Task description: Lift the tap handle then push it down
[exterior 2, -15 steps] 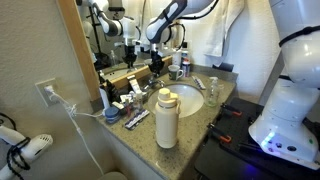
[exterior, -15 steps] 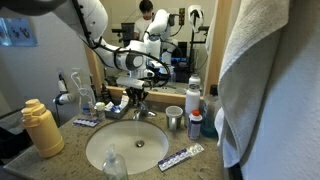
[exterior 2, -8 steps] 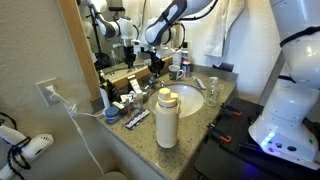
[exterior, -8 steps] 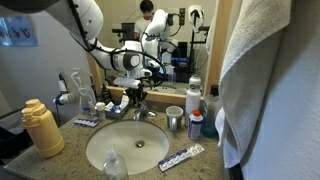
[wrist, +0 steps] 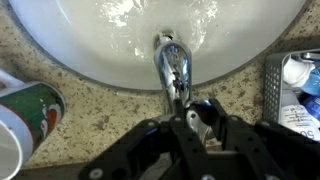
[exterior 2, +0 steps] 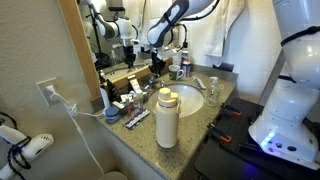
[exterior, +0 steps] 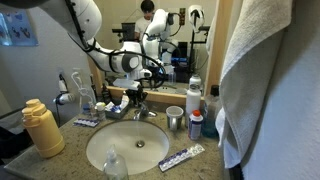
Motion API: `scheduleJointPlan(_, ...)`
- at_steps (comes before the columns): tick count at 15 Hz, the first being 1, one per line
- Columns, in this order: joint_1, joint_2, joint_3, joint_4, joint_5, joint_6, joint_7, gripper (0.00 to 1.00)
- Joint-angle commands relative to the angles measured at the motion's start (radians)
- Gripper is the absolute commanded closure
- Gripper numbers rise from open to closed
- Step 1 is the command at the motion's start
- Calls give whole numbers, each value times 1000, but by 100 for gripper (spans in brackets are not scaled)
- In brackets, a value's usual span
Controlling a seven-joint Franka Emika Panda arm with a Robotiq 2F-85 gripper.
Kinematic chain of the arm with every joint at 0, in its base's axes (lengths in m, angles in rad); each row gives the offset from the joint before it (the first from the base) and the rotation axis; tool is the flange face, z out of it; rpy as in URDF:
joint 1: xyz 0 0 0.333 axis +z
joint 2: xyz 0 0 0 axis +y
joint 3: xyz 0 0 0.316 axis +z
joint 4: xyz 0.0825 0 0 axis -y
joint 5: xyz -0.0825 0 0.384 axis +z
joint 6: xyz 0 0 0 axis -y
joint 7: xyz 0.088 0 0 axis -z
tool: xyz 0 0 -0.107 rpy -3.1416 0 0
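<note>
The tap handle (wrist: pixel 183 103) is a small chrome lever behind the short silver spout (wrist: pixel 172 62), which points over the oval white sink (wrist: pixel 80 45). My gripper (wrist: pixel 192 118) sits right at the handle, its black fingers closed on either side of the lever. In both exterior views the gripper (exterior: pixel 138 92) (exterior 2: pixel 157 68) hangs over the faucet (exterior: pixel 140 108) at the back of the sink (exterior: pixel 110 150) (exterior 2: pixel 190 100), and the handle itself is hidden by the fingers.
A yellow bottle (exterior: pixel 40 128) (exterior 2: pixel 165 115) stands on the granite counter. A white mug (exterior: pixel 175 120), a white bottle (exterior: pixel 192 100) and a toothpaste tube (exterior: pixel 181 157) lie near the sink. A towel (exterior: pixel 270 80) hangs close by. The green-printed mug (wrist: pixel 30 105) stands beside the basin. The mirror is behind.
The wrist has shifted slightly sideways over the faucet. The gripper stays at the handle; nothing else on the counter has moved.
</note>
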Motion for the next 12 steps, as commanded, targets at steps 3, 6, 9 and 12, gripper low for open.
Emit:
scheduleJointPlan(3,-10,-51,15,-194,31,17,3,93)
scheduleJointPlan(6,-25,-61,20,-221,43,57,-24,93)
scheduleJointPlan(9,-45,-70,22,-247,64,95,-62,93)
scheduleJointPlan(12,-60,-79,23,-270,86,128,-83,93)
